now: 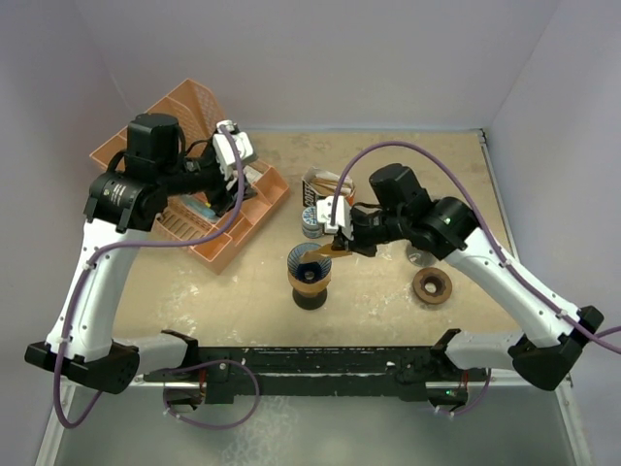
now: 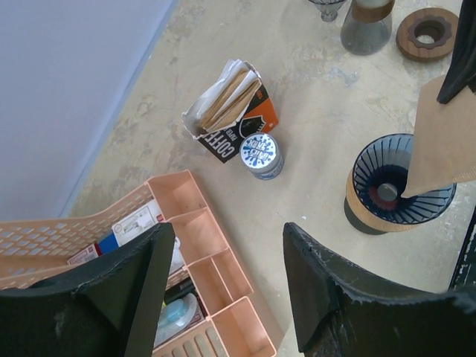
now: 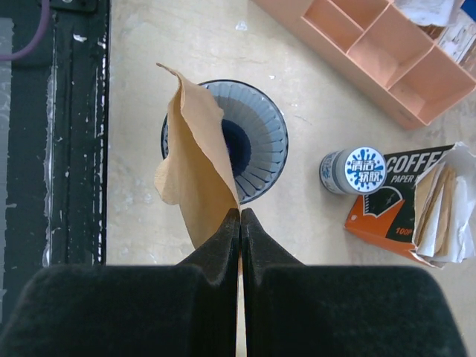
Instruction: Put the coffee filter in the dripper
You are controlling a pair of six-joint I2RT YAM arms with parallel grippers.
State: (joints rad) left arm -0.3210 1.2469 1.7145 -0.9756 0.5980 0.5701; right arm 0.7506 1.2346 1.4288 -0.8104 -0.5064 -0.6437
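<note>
The right claw point(image 3: 239, 212) is pinched fully closed on one corner of the brown coffee filter point(image 3: 195, 171). The paper stands out ahead of its tips, half unfolded. Directly beyond those tips sits the dripper point(image 3: 262, 128), and the filter's free edge hangs over its rim; whether paper touches the ribbed wall I cannot tell. Off to this claw's side lie the filter box point(image 3: 401, 195) and a small tin point(image 3: 354, 170). The left claw point(image 2: 223, 249) has its jaws partly apart with nothing between them, above the pink organiser tray point(image 2: 199, 223).
</note>
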